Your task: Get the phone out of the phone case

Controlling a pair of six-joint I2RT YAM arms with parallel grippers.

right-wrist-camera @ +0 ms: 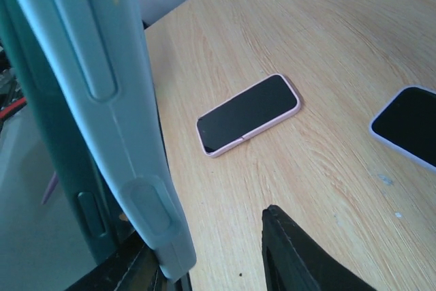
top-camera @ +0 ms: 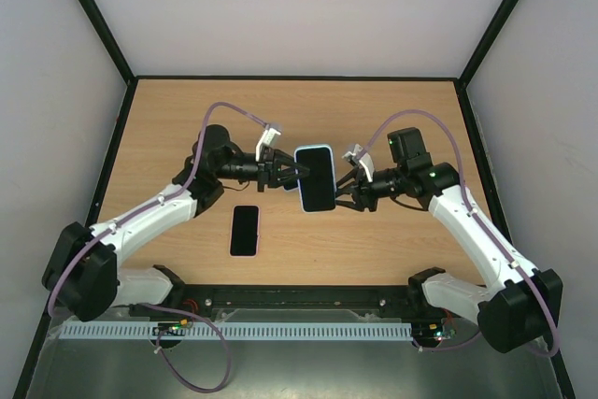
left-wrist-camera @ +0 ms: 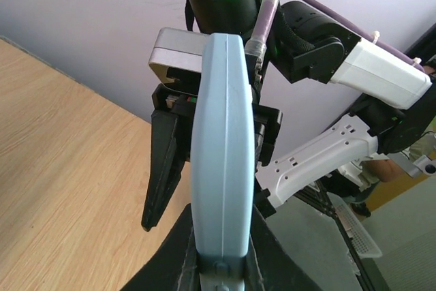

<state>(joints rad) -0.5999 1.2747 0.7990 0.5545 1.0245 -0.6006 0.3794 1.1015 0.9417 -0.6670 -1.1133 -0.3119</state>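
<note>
A phone with a black screen sits in a light blue case (top-camera: 316, 178), held above the table's middle with the screen up. My left gripper (top-camera: 288, 175) is shut on the case's left edge. In the left wrist view the case (left-wrist-camera: 221, 141) stands edge-on between my fingers (left-wrist-camera: 221, 253). My right gripper (top-camera: 347, 185) is at the case's right edge and is open. In the right wrist view the case (right-wrist-camera: 102, 100) lies against the left finger, and the right finger (right-wrist-camera: 293, 253) stands well apart from it.
A phone in a pink case (top-camera: 245, 229) lies screen up on the wooden table (top-camera: 402, 240), near left of the held one; it also shows in the right wrist view (right-wrist-camera: 248, 114). Another pale-cased phone (right-wrist-camera: 407, 126) lies at that view's right edge.
</note>
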